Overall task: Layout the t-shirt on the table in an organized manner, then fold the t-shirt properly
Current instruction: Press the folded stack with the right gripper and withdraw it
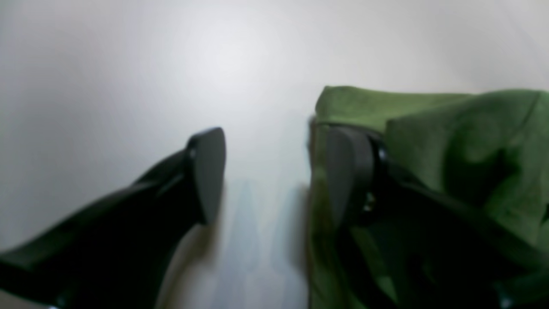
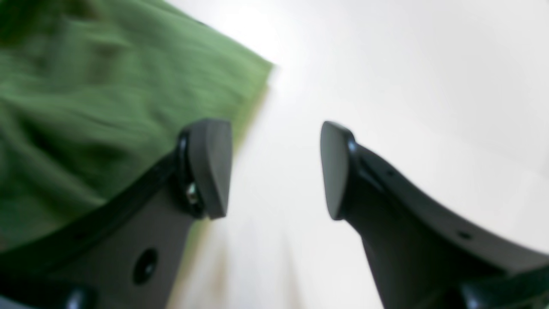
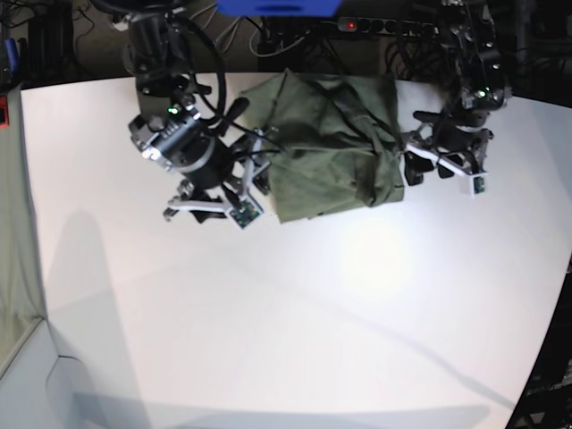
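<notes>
The olive-green t-shirt (image 3: 331, 143) lies crumpled and partly folded over at the far middle of the white table (image 3: 268, 340). My right gripper (image 3: 258, 170) is open at the shirt's left edge; in the right wrist view (image 2: 274, 169) its left finger (image 2: 210, 167) is over the cloth (image 2: 85, 107) and the other is over bare table (image 2: 407, 86). My left gripper (image 3: 409, 157) is open at the shirt's right edge; in the left wrist view (image 1: 279, 171) its right finger (image 1: 347, 171) is against the shirt's edge (image 1: 450, 141). Neither holds cloth.
A greenish-grey cloth strip (image 3: 18, 268) hangs at the picture's left edge. Cables and a power strip (image 3: 375, 27) run behind the table's far edge. The table's curved edge (image 3: 545, 357) falls away at the lower right.
</notes>
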`<control>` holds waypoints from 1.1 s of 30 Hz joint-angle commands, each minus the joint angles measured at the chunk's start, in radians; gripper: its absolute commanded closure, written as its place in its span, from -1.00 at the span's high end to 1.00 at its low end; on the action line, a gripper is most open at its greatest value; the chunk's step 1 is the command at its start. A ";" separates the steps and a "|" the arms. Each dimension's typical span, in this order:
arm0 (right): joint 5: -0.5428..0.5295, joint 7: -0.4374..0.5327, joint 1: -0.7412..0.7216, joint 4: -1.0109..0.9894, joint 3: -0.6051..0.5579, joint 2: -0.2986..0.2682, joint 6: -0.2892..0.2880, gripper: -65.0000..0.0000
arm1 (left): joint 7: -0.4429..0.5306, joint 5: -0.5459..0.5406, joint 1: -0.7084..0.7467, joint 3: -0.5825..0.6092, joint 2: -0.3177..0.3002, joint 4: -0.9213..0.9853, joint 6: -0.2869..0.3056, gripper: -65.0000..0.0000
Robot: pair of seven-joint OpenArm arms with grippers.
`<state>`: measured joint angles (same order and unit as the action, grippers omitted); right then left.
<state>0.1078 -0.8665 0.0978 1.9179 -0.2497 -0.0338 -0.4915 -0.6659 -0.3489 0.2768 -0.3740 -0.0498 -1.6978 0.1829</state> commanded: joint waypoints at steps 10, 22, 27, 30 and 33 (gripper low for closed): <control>-0.010 0.066 0.072 -0.027 -0.017 -0.013 -0.014 0.02 | 0.022 -0.008 -0.012 -0.003 -0.006 -0.012 0.005 0.14; -0.010 0.057 0.115 0.038 -0.142 0.012 -0.207 0.02 | 0.028 -0.006 -0.015 -0.003 0.000 -0.011 0.005 0.14; -0.010 0.056 0.122 0.050 -0.179 0.008 -0.207 0.02 | 0.028 -0.011 -0.011 -0.049 0.000 -0.028 0.008 0.14; -0.009 0.056 0.142 0.050 -0.201 0.004 -0.207 0.02 | 0.021 -0.068 -0.014 -0.128 0.000 -0.029 0.008 0.14; -0.009 0.056 0.153 0.051 -0.211 0.007 -0.207 0.02 | 0.019 -0.154 -0.007 -0.199 -0.009 -0.026 0.008 0.14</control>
<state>0.1120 -0.8368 0.2588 1.9472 -0.4583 -0.0353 -0.6952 -0.6640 -0.4885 0.2707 -0.5690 -0.0528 -1.7046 0.1844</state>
